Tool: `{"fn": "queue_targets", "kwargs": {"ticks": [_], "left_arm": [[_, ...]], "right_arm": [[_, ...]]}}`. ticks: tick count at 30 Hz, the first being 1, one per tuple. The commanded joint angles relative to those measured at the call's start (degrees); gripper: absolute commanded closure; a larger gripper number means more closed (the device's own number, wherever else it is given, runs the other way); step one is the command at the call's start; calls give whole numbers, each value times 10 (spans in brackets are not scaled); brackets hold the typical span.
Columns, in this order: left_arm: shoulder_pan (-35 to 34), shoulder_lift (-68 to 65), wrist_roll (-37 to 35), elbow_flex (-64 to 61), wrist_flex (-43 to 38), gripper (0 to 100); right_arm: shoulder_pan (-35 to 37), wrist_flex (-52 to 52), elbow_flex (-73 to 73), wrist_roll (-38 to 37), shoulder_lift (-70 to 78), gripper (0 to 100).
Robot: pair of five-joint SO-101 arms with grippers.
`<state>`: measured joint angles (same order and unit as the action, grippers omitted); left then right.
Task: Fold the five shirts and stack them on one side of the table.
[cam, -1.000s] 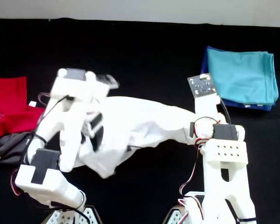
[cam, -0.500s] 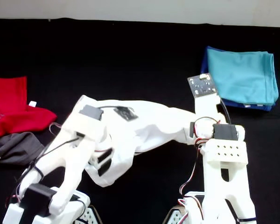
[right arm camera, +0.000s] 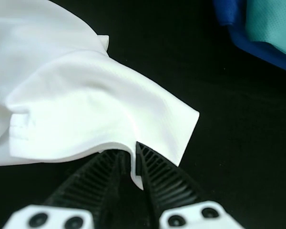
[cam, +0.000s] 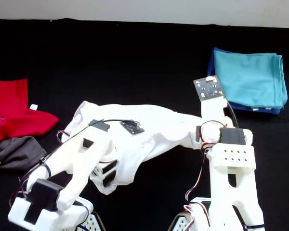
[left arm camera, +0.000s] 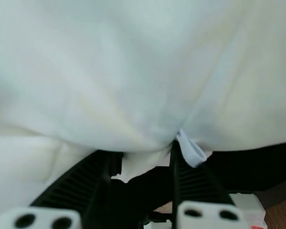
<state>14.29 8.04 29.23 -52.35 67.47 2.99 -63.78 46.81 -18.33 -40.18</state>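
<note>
In the middle of the high view the white shirt lies spread, the left gripper resting half open on a bunched fold, the right gripper pinching its hem. Folding seems underway; next, one edge must be laid over the other, flat and square.

Black table; pale wall strip behind far edge; even light.
</note>
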Motion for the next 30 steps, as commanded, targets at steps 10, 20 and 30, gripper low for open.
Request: {"fn": "queue_targets", "kwargs": {"ticks": [10,20,30], "left_arm": [[6,46,3,85,93,992],[7,145,4,162,255,991],[7,144,3,203,265,986]], "right_arm": [[-7,7,-3,-7,-15,991],[-7,7,-7,-7,-15,991],[-7,28,-3,-7,-10,991]]}}
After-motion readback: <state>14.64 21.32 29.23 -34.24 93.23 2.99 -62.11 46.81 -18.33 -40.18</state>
